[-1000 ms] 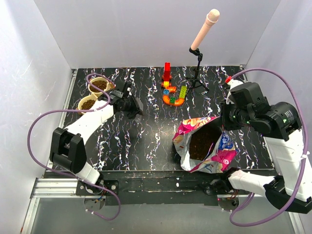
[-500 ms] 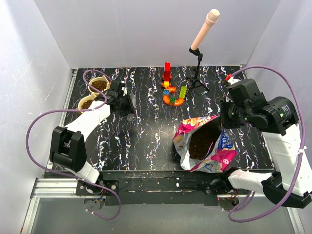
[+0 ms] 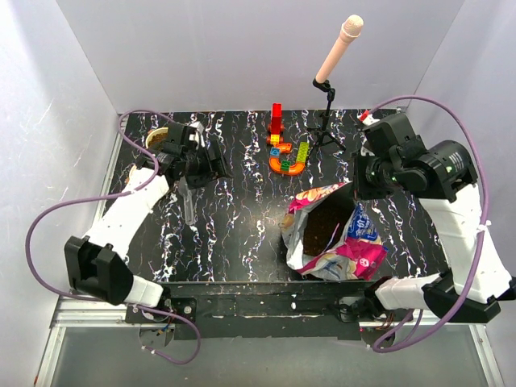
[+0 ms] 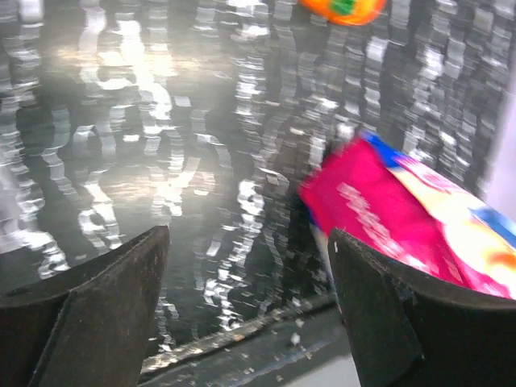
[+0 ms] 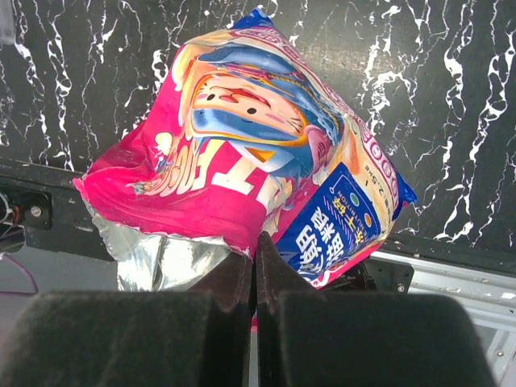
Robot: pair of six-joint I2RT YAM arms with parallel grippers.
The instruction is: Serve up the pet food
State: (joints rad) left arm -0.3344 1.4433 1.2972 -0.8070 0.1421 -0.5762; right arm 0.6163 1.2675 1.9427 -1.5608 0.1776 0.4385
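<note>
Pet food (image 3: 321, 230): dark brown kibble is sitting inside the foil bag (image 3: 355, 254) and showing through the bag's open mouth in the top view. The bag is lying on the black, white-veined table (image 3: 242, 234), at the near right, close to the front edge. Its mouth is facing left and up, with silver lining showing at the rim. Its pink, blue and white printed face is facing the right wrist camera.

Right gripper (image 5: 255, 242): the fingers are pressing together, clenched on the bag's rim where the pink print meets the silver lining. In the top view the gripper is hanging over the bag's far right corner and holding that edge raised off the table.

Left gripper (image 4: 250, 242): the jaws are standing wide apart, released, with only table surface showing in the gap. It is hovering over the far left part of the table, well apart from the bag and pointing toward it. A pale, elongated object (image 3: 187, 200) is lying on the table beside this gripper, on its near side; what it is cannot be told.

A tan bowl (image 3: 155, 135) is sitting at the far left corner, partly hidden behind the left arm, with brown kibble showing inside. Multicoloured toy blocks (image 3: 286, 155) are standing at far centre. A microphone (image 3: 337, 50) on a small stand is rising just to their right.
</note>
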